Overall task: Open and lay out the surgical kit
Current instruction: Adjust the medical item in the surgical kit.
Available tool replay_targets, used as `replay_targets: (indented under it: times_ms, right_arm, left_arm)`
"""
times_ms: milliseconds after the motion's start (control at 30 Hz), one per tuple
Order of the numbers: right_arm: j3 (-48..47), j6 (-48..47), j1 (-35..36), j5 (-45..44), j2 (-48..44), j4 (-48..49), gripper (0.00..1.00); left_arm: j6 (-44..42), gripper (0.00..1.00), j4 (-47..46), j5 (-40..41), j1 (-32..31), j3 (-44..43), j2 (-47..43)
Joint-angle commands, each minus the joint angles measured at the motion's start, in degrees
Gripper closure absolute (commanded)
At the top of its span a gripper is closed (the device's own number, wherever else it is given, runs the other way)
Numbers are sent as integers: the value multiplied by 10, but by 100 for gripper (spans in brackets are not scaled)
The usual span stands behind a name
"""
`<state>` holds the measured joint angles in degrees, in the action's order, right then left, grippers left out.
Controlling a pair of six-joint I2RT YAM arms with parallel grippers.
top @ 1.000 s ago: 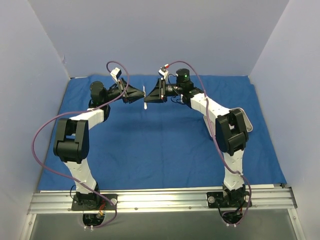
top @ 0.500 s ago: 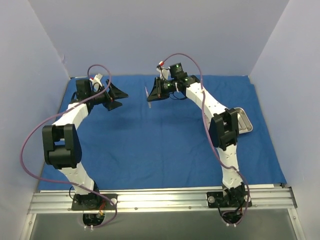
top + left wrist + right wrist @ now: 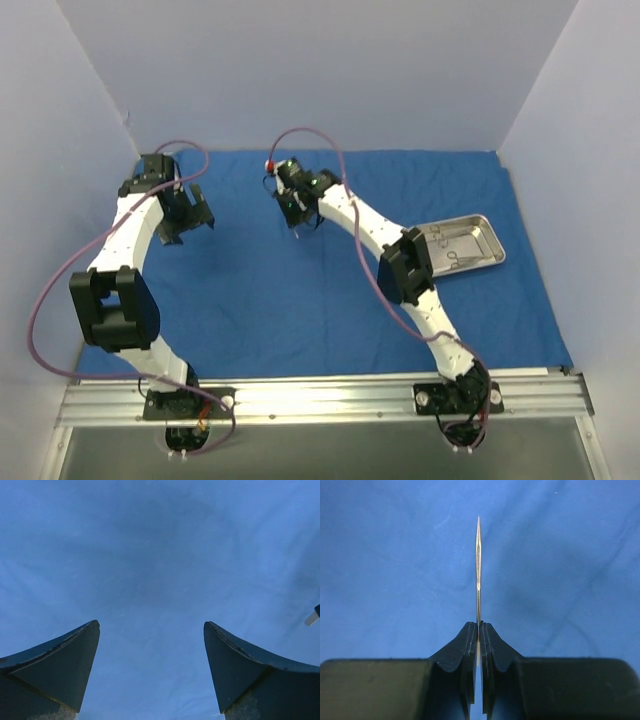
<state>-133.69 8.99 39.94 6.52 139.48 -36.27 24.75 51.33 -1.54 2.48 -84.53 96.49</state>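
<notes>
Both arms swung left; wrap (image 3: 300,300) spread flat, my right tool (image 3: 479,626) pinches one instrument (image 3: 478,570), left tool (image 3: 151,623) gapes empty, other instr. (image 3: 452,252) wait in tray (image 3: 484,233).

- Back wall (image 3: 320,70) — a plain, pale lavender-grey panel standing upright across the far side.
- Left wall (image 3: 40,200) and right wall (image 3: 595,180) — the same pale panels, meeting the back wall at its corners.
- Aluminium rail (image 3: 330,392) — silver and slotted, running side to side along the near edge.
- Grey tabletop strip (image 3: 320,450), dull, just nearer than the rail.
</notes>
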Motion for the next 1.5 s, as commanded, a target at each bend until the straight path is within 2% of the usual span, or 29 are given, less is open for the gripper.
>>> replay_targets:
  times_ms: [0,67,233,300,333,367,467,633,900,1467]
  right_arm:
    - [-40,-29,1,-126,14,-29,100]
    - [-52,-29,4,-139,22,-29,100]
    - [-48,-26,17,-100,21,-24,100]
    - [-31,-27,22,-80,13,-18,100]
    - [-28,-30,27,-87,13,-18,100]
    - [-25,-32,27,-88,14,-18,100]
    - [-31,-35,27,-97,23,-16,100]
    - [-54,-39,33,-122,46,-21,100]
    - [-33,-46,46,-165,54,-29,100]
    - [-36,-20,19,-121,87,-32,91]
  left_arm:
    - [-21,6,46,42,3,12,-21]
    - [-19,6,40,35,4,30,-34]
    - [-23,6,-24,-90,1,62,-49]
    - [-25,1,-45,-135,2,70,-52]
    - [-18,1,-48,-144,0,69,-53]
    - [-16,7,-48,-144,0,68,-52]
    - [-12,8,-32,-135,1,54,-45]
    - [-4,8,-22,-131,2,60,-54]
    - [-6,8,-20,-131,4,76,-60]
    - [-9,7,-20,-137,17,74,-57]
